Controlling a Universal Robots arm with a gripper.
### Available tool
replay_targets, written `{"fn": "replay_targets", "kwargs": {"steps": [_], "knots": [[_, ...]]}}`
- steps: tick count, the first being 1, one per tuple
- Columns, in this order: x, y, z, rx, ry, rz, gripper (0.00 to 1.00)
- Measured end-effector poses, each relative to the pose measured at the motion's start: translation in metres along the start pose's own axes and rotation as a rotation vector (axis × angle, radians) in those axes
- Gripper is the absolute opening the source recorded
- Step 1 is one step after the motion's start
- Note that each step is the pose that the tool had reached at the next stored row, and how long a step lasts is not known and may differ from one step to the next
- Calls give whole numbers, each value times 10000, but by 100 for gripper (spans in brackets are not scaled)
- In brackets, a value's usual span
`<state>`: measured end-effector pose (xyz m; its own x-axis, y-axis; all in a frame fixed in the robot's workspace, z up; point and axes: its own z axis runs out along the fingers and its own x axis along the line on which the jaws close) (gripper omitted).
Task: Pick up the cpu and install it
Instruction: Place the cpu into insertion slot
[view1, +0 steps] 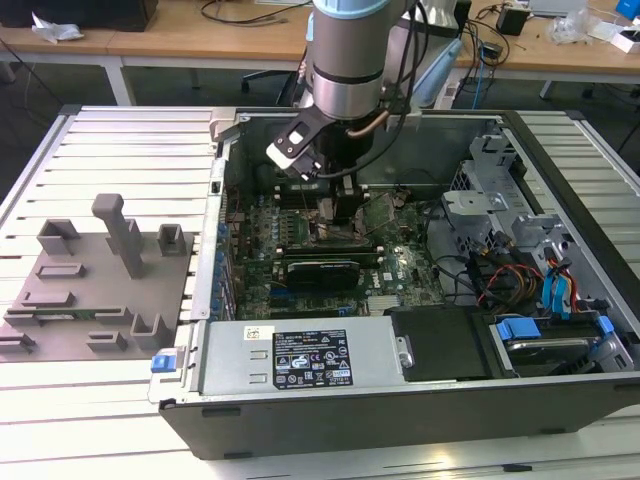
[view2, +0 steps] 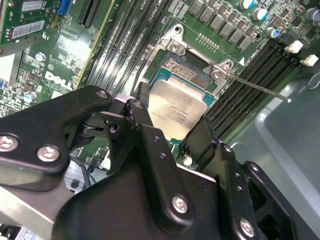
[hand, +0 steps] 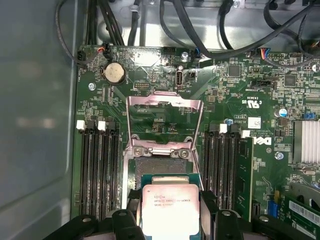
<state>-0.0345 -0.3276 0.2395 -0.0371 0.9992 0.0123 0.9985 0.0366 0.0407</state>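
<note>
your hand (view2: 170, 117) pinches the cpu (hand: 169, 209) by two opposite edges, just over the socket, whose socket frame (hand: 160, 149) stands lifted open on the green motherboard (hand: 235, 95). dark print lines cross the cpu's silvery lid. a white printed label (view1: 310, 362) sits on the grey power supply (view1: 225, 350). the open computer case (view1: 400, 420) lies on a slatted metal desk (view1: 110, 140); wooden desks (view1: 200, 40) stand behind.

In the exterior view the computer case (view1: 400, 415) lies on the tabletop (view1: 100, 420), with the fixture block (view1: 100, 290) at its 9 o'clock. Inside, the power supply (view1: 300, 355) is at 6 o'clock of the motherboard (view1: 400, 263). The cpu (hand: 169, 212) sits between the jaws, over the socket (hand: 152, 166).
</note>
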Motion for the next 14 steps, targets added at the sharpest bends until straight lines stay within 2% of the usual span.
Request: {"fn": "replay_targets", "kwargs": {"steps": [8, 9, 10, 11, 12, 14], "knots": [[22, -3, 74, 9, -14, 4, 55], [32, -2, 81, 18, -46, 2, 55], [41, -2, 88, 31, -111, 0, 55], [52, -2, 99, 48, -217, -4, 55], [59, -3, 112, 59, -265, -5, 55], [64, -4, 151, 61, -269, -8, 55]]}}
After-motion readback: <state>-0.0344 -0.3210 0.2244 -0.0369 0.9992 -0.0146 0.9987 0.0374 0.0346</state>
